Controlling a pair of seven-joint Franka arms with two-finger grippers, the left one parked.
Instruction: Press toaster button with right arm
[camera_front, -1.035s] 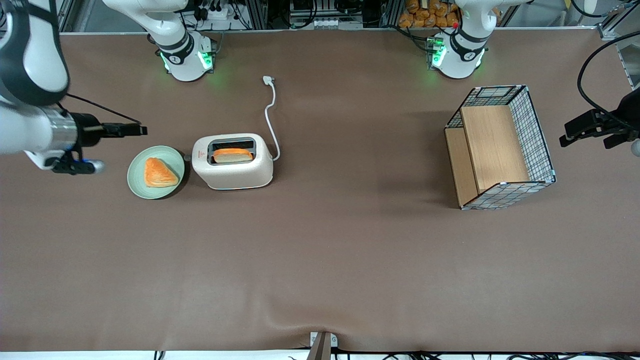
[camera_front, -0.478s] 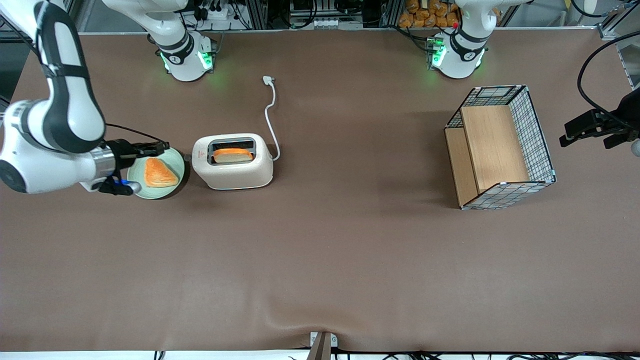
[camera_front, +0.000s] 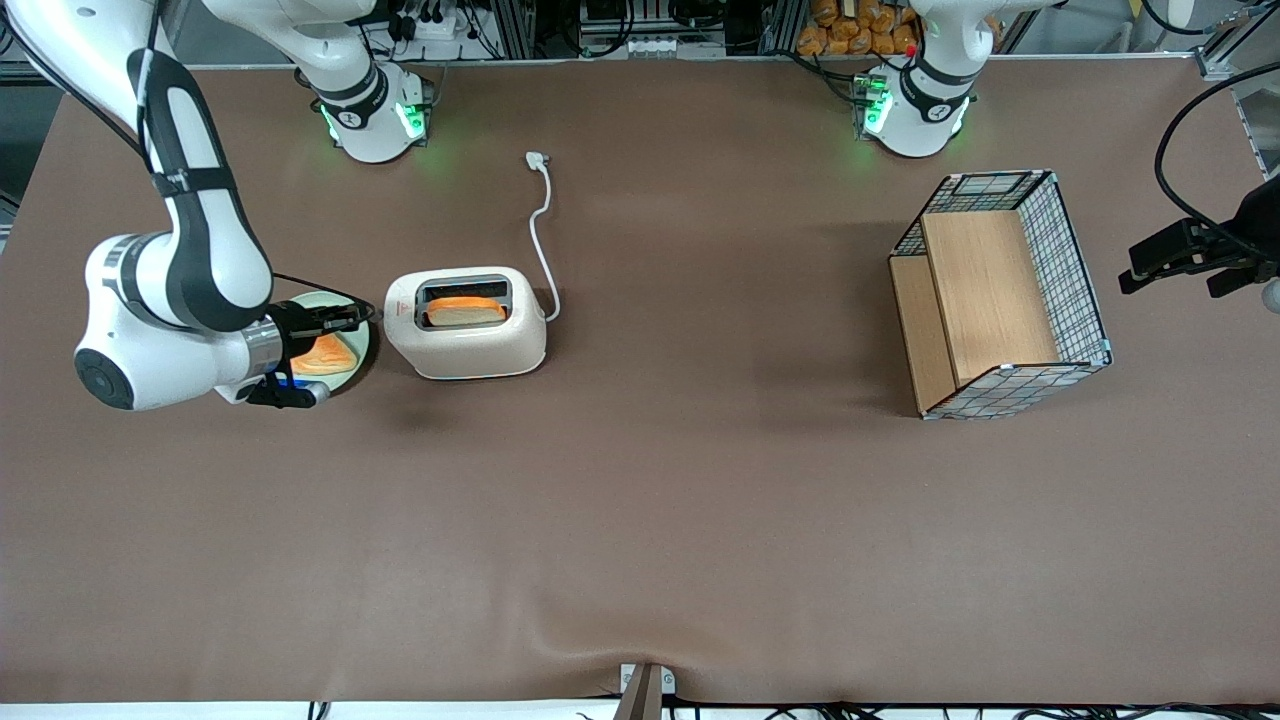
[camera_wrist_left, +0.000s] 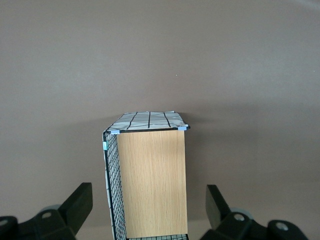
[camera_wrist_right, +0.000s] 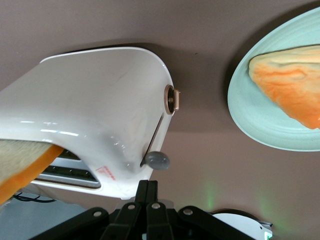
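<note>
The cream-white toaster (camera_front: 470, 345) stands on the brown table with a bread slice (camera_front: 465, 310) in its slot. Its narrow end face shows in the right wrist view (camera_wrist_right: 100, 105), with the small grey toaster button (camera_wrist_right: 157, 160) sticking out of a vertical slit and a copper knob (camera_wrist_right: 171, 99) on the same face. The right arm's gripper (camera_front: 354, 318) is shut and empty, hovering over the green plate (camera_front: 366, 352). It points at the toaster's narrow end. In the wrist view the gripper (camera_wrist_right: 148, 183) is just short of the button.
The green plate (camera_wrist_right: 260, 125) carries a triangular pastry (camera_front: 326, 356), partly under the wrist. The white cord (camera_front: 541, 228) trails from the toaster, away from the front camera. A wire basket with wooden shelves (camera_front: 1000, 295) lies toward the parked arm's end and shows in the left wrist view (camera_wrist_left: 150, 175).
The right arm has swung in from the table's edge toward the toaster. Its gripper now hovers over the plate, close to the toaster's narrow end.
</note>
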